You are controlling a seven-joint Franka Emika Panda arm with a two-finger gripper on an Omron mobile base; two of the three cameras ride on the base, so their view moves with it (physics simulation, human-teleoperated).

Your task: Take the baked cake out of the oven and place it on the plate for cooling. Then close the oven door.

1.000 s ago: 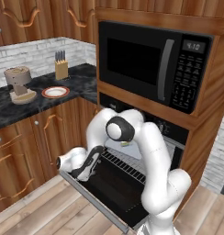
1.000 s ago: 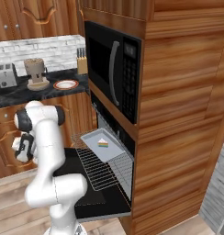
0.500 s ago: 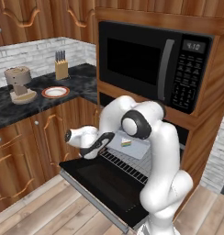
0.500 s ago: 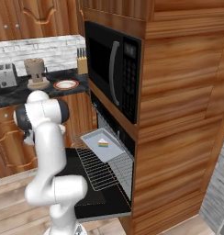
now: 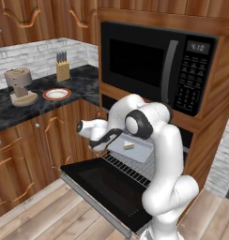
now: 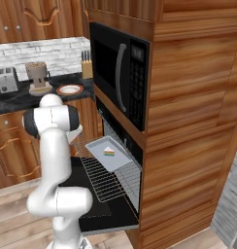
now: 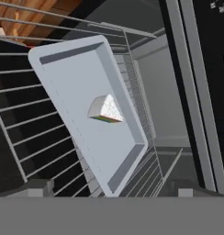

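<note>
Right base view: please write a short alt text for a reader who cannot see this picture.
A small wedge of cake lies on a grey tray on the wire rack pulled out of a black wall oven, whose door hangs open. The white robot arm stands to the left, and a red-rimmed plate waits on the dark counter behind.

A pale grey tray (image 7: 81, 114) is seen on a silvery wire rack (image 6: 108, 181), and on it a wedge of baked cake (image 7: 106, 110) showing white on top with green and reddish layers at its edge. The oven door (image 5: 104, 185) is rendered black. A white plate (image 5: 57, 94) with a red-orange rim is set on a dark speckled counter (image 5: 36, 101) before wooden cabinets of reddish brown.
</note>
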